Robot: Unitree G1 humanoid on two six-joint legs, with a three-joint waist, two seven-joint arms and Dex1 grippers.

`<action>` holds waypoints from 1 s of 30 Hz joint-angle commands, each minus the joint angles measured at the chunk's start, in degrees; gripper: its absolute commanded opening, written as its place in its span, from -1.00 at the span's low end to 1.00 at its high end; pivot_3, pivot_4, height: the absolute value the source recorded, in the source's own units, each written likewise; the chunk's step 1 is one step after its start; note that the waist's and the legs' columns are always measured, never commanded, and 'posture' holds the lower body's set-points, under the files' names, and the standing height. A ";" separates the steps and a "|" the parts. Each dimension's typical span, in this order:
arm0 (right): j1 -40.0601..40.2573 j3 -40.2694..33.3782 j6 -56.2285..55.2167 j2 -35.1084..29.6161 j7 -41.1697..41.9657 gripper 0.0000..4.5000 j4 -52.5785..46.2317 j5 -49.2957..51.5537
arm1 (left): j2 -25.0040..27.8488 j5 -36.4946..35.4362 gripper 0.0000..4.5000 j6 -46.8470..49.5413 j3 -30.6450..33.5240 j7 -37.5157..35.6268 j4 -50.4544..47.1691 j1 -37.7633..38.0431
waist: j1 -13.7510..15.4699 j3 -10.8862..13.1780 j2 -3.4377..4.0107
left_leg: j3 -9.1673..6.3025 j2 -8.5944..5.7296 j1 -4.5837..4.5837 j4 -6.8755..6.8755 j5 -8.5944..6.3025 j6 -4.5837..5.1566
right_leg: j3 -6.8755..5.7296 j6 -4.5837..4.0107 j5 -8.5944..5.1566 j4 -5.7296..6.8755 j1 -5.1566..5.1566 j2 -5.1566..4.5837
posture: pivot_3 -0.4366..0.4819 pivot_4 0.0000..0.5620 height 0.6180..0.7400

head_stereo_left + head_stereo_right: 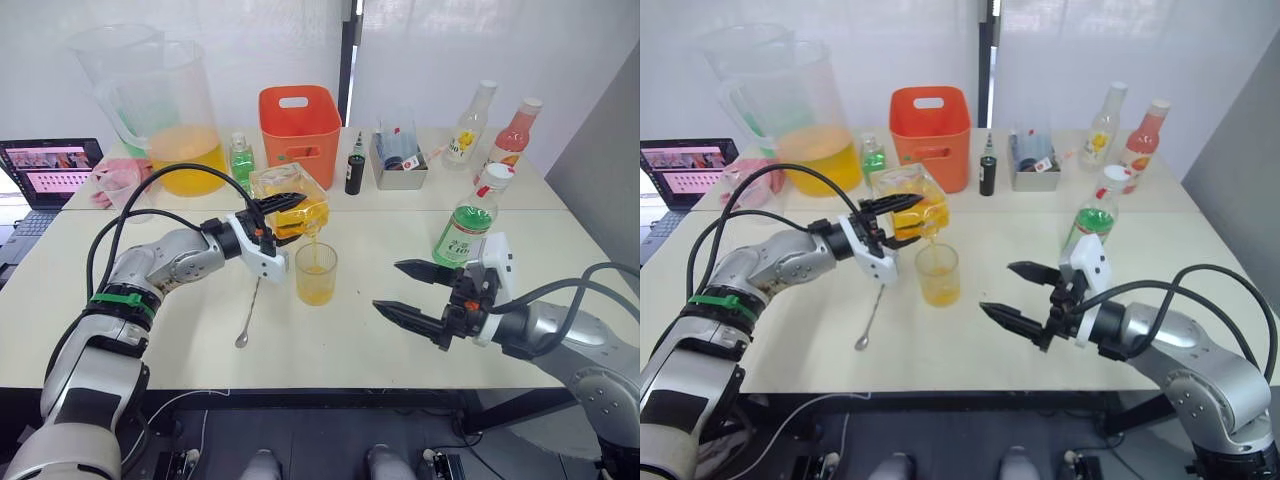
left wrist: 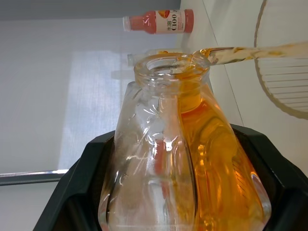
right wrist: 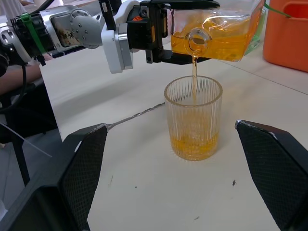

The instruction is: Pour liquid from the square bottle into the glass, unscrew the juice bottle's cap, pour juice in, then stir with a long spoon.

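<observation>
The left hand point(image 1: 278, 217) gripped the tilted square bottle point(image 1: 292, 197), streaming orange liquid into the glass point(image 1: 316, 273); the right hand point(image 1: 412, 292) hovered spread, seemingly above the surface point(image 1: 350, 345).

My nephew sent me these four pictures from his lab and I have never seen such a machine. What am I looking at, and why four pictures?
It is a two-armed robot at a white table. Two pictures come from cameras in its head, looking down over its arms; the other two come from a small camera on each wrist.

The left gripper is shut on a tilted square bottle and an orange stream runs from it into the glass, which is partly filled. The right gripper hangs open near the glass, holding nothing.

On the table lie a long spoon beside the glass and, by the right arm, the juice bottle with its cap on. Farther back stand a big pitcher, an orange bin and more bottles.
</observation>
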 commanded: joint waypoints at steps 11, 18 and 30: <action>-1.67 -0.01 -1.75 0.12 0.55 1.00 -0.97 -1.37 | -0.81 -11.61 0.24 0.20 2.20 -6.72 -3.41 0.32 | -0.03 0.00 0.00 | 0.00 0.00 0.01 0.00 0.00 0.00 | 0.01 0.00 0.00 0.02 0.00 0.00 | -0.05 -0.47 1.00; -2.12 0.29 -1.65 0.33 0.96 1.00 -0.62 -2.19 | -2.91 -20.62 0.24 3.62 3.41 -13.47 -5.27 2.10 | 0.06 0.00 0.00 | -0.01 -0.01 -0.01 0.05 0.00 -0.01 | 0.01 0.00 0.00 0.02 0.00 0.00 | -0.05 -0.47 1.00; -3.33 0.93 -1.18 0.36 1.60 1.00 0.09 -2.55 | -3.78 -27.88 0.24 11.78 5.90 -18.42 -6.25 3.69 | -0.07 0.00 0.00 | -0.02 -0.01 0.01 0.06 0.01 0.00 | 0.01 0.00 0.00 0.06 0.00 0.00 | -0.05 -0.47 1.00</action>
